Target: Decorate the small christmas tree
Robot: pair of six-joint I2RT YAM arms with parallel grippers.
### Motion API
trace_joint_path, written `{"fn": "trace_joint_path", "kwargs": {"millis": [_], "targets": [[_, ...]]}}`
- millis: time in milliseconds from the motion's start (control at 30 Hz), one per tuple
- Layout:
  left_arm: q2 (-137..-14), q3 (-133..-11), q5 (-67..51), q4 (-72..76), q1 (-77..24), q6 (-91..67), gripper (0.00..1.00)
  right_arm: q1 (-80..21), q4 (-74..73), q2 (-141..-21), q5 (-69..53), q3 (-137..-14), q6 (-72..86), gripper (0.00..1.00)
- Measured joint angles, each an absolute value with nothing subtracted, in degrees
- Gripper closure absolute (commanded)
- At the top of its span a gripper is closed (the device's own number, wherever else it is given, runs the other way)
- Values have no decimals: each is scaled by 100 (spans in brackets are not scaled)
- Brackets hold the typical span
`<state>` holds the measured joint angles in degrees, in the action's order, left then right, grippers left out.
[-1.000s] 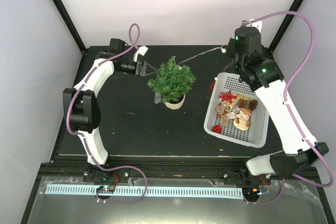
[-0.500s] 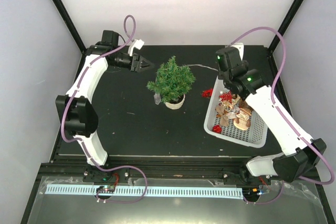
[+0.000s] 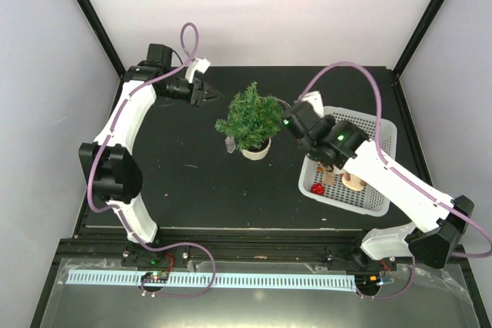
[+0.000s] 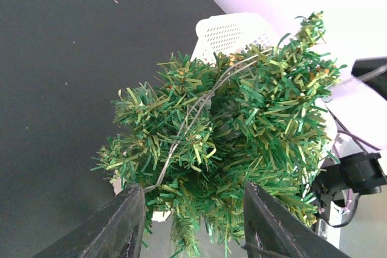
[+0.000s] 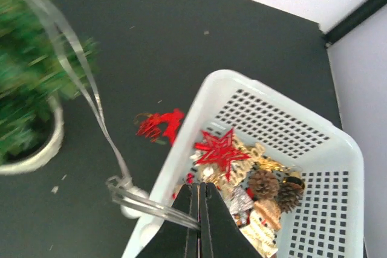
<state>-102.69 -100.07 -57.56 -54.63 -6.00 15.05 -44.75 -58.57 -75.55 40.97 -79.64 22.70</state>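
Top view: small christmas tree [image 3: 251,115], upright in pale pot [image 3: 257,150], middle of black table [image 3: 192,182], long axis vertical. Left gripper [image 3: 216,97] near the crown's far-left side, apart from it, tips aimed at the foliage. Right gripper [image 3: 296,127] just beside the crown's right side, above the gap between tree and white basket [image 3: 382,134]; seemingly the nearer of the two.

Left wrist view: tree [image 4: 224,125] dead ahead, framed by fingers [image 4: 118,228] standing apart, nothing held. Silver strand [image 4: 200,104] draped across the foliage, upper right to lower left.

Right wrist view: jaws pressed together, pinching the silver strand [image 5: 98,116] at the tips. Strand leading from the tips up and left to the blurred tree [image 5: 27,58]. Basket rim [image 5: 354,149] to the right; red ornament [image 5: 160,126] on the table just beside it.

Judgement: tree left of the right jaws, strand joining the two; any further winding probably the right arm's job, circling that vertical axis.
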Motion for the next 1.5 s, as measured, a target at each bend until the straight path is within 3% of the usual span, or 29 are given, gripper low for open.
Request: {"fn": "trace_joint_path", "kwargs": {"millis": [300,633,1100,1233,1300,1500], "targets": [[-9544,-9734,-5594,-5450,-600,1765,54,-5990,-6549,-8381,4034,-8777,2449,99],[-8713,-8635,-5596,-5343,-794,2235,56,-6141,-6418,-9085,3210,-10099,1973,99],[-8475,-8313,-6576,-5719,-836,3380,91,-6141,-6149,-9717,1929,-11271,1588,99],[-8597,-8235,-6674,-6169,-836,3918,95,-6141,-6152,-10082,1883,-11760,1542,99],[-8672,-8213,-6637,-6405,-836,4187,89,-6136,-6165,-10245,1874,-11917,1529,99],[-8490,-7474,-6020,-6049,-792,4123,57,-6082,-6217,-10545,1822,-12154,1527,99]]}}
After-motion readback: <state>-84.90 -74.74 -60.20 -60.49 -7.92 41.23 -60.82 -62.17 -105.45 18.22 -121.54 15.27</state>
